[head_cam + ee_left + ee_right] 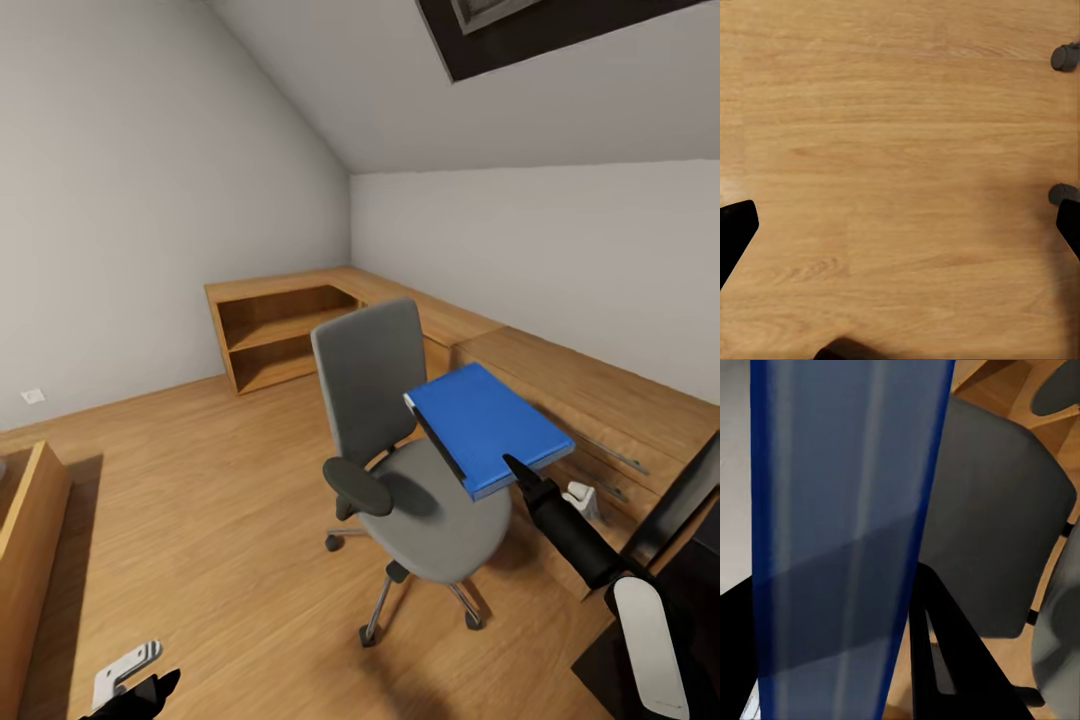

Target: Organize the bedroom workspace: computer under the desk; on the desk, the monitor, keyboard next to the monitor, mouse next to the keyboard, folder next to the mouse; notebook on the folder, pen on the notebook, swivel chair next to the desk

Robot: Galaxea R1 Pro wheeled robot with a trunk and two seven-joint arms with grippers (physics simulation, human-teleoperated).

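This is an attic room in a home, fitted out as a study corner. Sloped grey walls (150,200) meet a ceiling cut by a dark-framed skylight (540,30), and a light wood floor (200,520) runs throughout. Low wooden shelving (275,335) and a dresser with long bar handles (590,410) line the far walls into the corner. A grey swivel chair (400,450) on castors stands on the floor before them.
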